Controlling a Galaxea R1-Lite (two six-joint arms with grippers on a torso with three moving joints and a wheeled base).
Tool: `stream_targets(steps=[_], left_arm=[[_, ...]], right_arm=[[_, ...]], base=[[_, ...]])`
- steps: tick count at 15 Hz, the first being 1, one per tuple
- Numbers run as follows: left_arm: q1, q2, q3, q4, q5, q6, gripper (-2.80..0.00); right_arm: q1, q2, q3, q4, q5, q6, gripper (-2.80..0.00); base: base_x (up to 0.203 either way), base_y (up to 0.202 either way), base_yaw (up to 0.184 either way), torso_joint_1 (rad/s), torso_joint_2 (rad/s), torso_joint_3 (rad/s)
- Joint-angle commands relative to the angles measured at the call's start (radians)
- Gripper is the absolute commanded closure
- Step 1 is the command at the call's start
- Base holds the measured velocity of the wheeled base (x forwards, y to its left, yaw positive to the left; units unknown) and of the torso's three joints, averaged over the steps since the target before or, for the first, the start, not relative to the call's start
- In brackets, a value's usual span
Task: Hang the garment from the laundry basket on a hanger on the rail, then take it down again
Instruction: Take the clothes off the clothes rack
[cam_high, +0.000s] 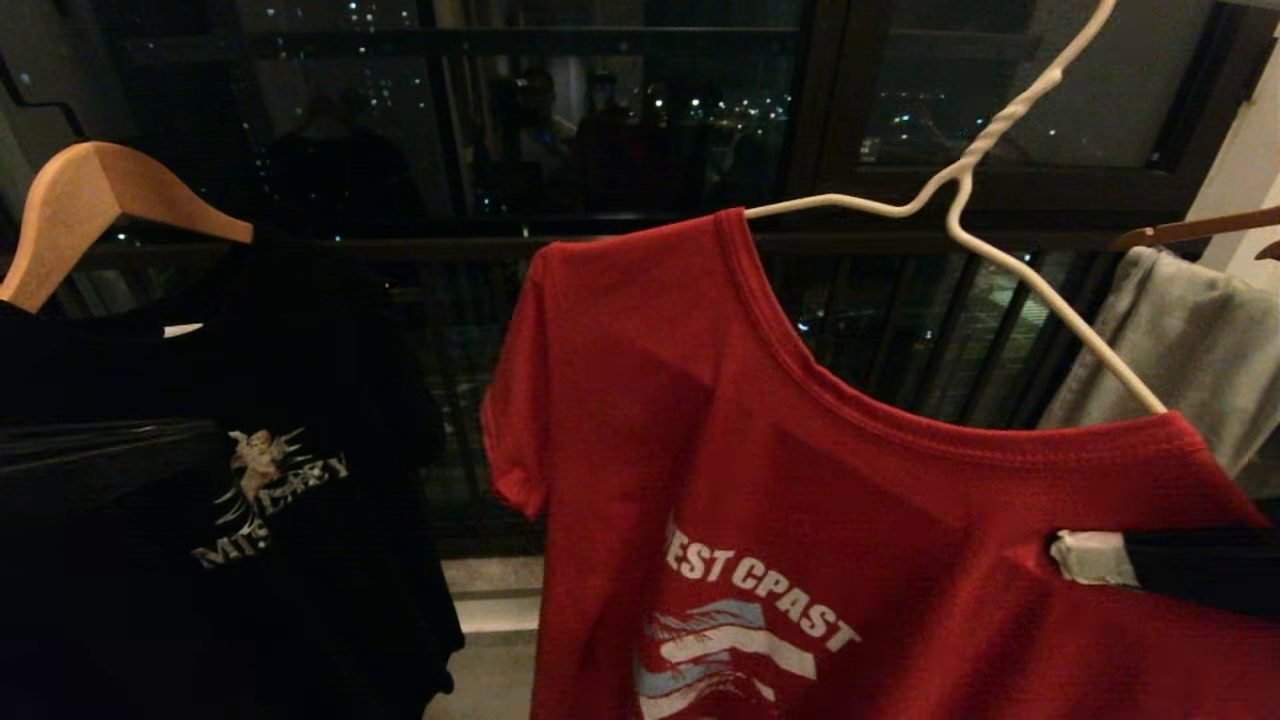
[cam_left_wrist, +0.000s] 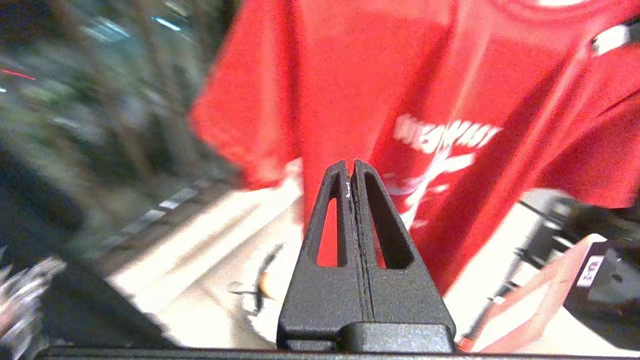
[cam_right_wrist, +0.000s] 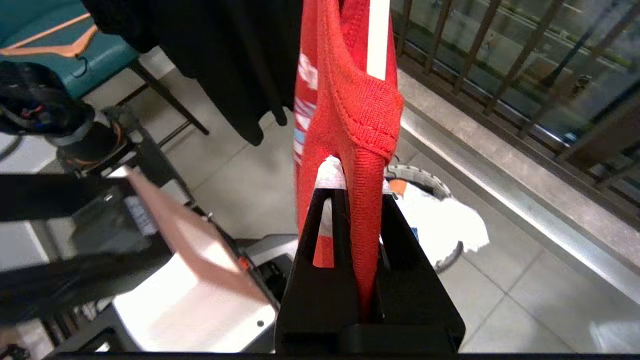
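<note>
I count three garments: one red T-shirt (cam_high: 800, 480), one black T-shirt (cam_high: 200, 480), one grey garment (cam_high: 1190, 350). Two wooden hangers (cam_high: 100, 205), one white wire hanger (cam_high: 1000, 190).

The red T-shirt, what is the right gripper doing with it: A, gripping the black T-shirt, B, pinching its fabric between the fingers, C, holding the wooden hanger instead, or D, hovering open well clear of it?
B: in the right wrist view the right gripper has its fingers shut on a fold of the red T-shirt, which hangs on the white wire hanger; the left gripper is shut, holding nothing.
</note>
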Motion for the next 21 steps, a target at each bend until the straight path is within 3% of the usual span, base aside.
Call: stream_targets(steps=[1, 6, 8, 10, 12, 14, 16, 20, 21], left_arm=[[-0.014, 0.187, -0.045, -0.005, -0.036, 0.003, 0.0], [-0.05, 0.389, -0.129, -0.138, -0.155, -0.015, 0.0], [-0.125, 0.375, -0.138, -0.138, -0.144, -0.114, 0.0], [-0.222, 0.362, -0.151, -0.134, -0.058, -0.179, 0.0], [-0.34, 0.363, -0.172, -0.117, 0.119, -0.222, 0.0], [-0.452, 0.361, -0.189, -0.111, 0.264, -0.286, 0.0], [-0.548, 0.37, -0.194, -0.106, 0.395, -0.311, 0.0], [-0.569, 0.406, -0.198, -0.116, 0.473, -0.315, 0.0], [-0.569, 0.41, -0.2, -0.116, 0.494, -0.315, -0.23]], right_arm=[[-0.001, 0.04, 0.056, -0.057, 0.012, 0.0, 0.0], [-0.011, 0.129, 0.082, -0.128, 0.025, -0.017, 0.0], [-0.012, 0.187, 0.083, -0.186, 0.025, -0.012, 0.0], [-0.011, 0.226, 0.086, -0.217, 0.027, -0.005, 0.0], [-0.01, 0.239, 0.084, -0.236, 0.026, 0.017, 0.0], [-0.006, 0.255, 0.086, -0.264, 0.024, 0.036, 0.0], [0.004, 0.269, 0.091, -0.267, 0.025, 0.038, 0.0], [0.037, 0.273, 0.099, -0.269, 0.024, 0.038, 0.0], [0.051, 0.272, 0.103, -0.269, 0.024, 0.038, 0.0]], base=[[0.0, 0.0, 0.0, 0.0, 0.0, 0.0], [0.0, 0.0, 0.0, 0.0, 0.0, 0.0], [0.0, 0.0, 0.0, 0.0, 0.0, 0.0], [0.0, 0.0, 0.0, 0.0, 0.0, 0.0], [0.0, 0.0, 0.0, 0.0, 0.0, 0.0], [0.0, 0.0, 0.0, 0.0, 0.0, 0.0], [0.0, 0.0, 0.0, 0.0, 0.0, 0.0], [0.0, 0.0, 0.0, 0.0, 0.0, 0.0], [0.0, 0.0, 0.0, 0.0, 0.0, 0.0]])
